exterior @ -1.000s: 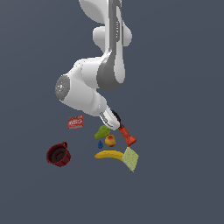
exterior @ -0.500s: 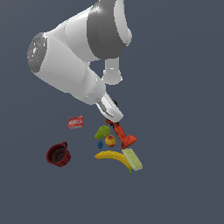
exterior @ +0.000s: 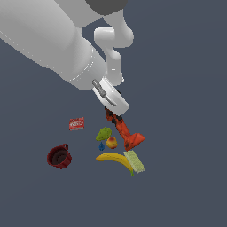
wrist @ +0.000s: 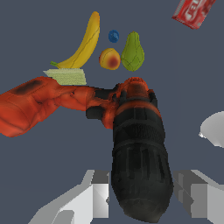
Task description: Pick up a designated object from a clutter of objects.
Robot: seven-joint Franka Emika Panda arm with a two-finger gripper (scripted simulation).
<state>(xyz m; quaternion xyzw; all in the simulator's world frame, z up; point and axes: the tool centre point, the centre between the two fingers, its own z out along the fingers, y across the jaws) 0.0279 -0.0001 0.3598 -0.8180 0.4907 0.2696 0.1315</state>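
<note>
We can make out white lettering on the red box [wrist: 193,12], cut off by the frame edge, too partial to read. In the exterior view its label [exterior: 76,124] is too blurred.

We see only one plain surface of dark blue-grey colour [exterior: 186,186] behind everything, and it fills both views from edge to edge. It has no pattern, no seam and no texture. The light is even and soft. We cannot tell if this surface is floor or counter.
</note>
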